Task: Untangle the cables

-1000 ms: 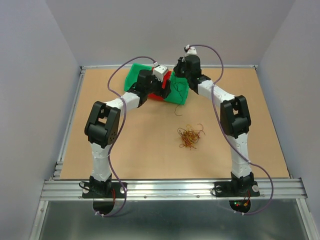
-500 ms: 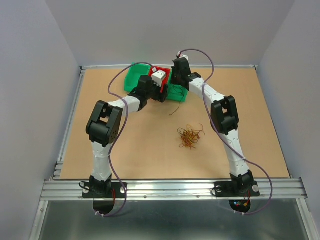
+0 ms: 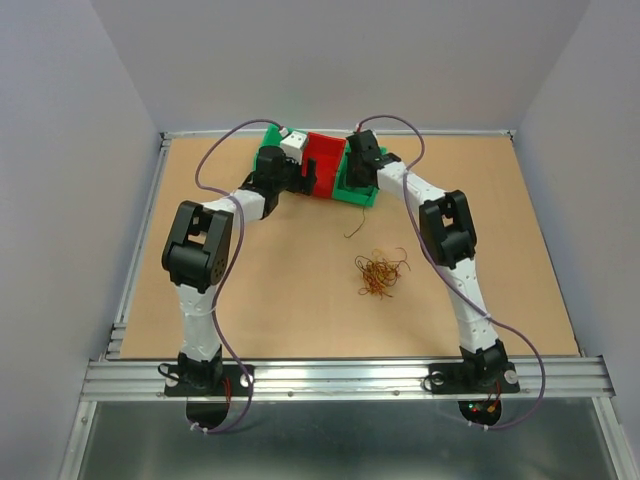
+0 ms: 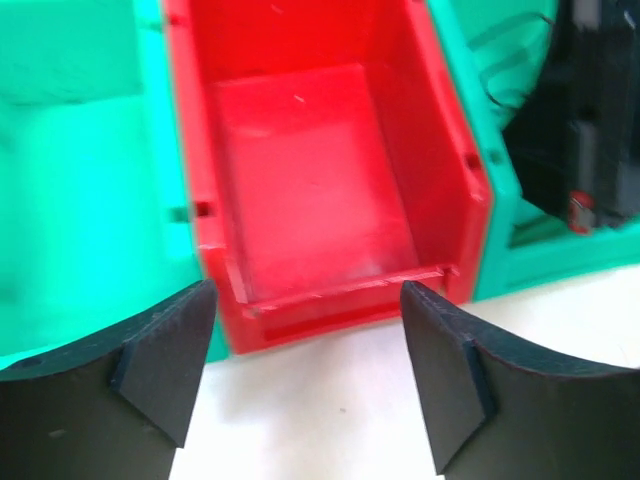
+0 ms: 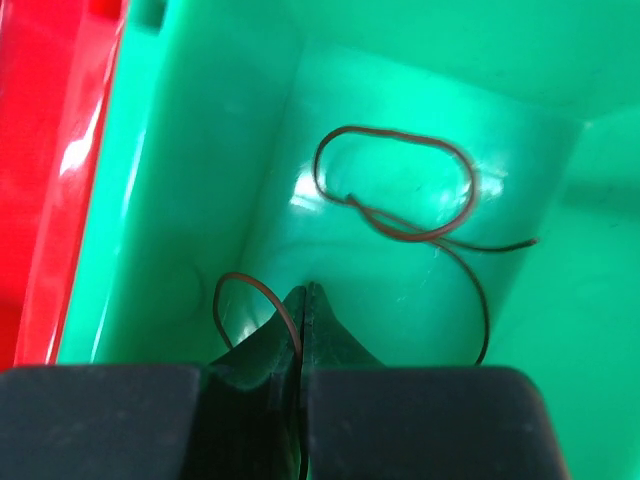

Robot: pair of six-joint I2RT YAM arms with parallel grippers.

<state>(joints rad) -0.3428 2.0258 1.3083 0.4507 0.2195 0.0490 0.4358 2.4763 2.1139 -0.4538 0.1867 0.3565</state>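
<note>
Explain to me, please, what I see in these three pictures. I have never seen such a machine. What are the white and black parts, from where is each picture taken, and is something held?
These are two robot arms bolted at the near edge of a table. The wide picture looks down from above and behind them. The other two come from a camera on each wrist. Each arm ends in a two-finger gripper. The left gripper is open and holds nothing; it faces an empty red bin. The right gripper is shut inside a green bin and seems to pinch a thin dark strand. Another strand lies in that bin. On the table lies a tangle of thin cables.
</note>
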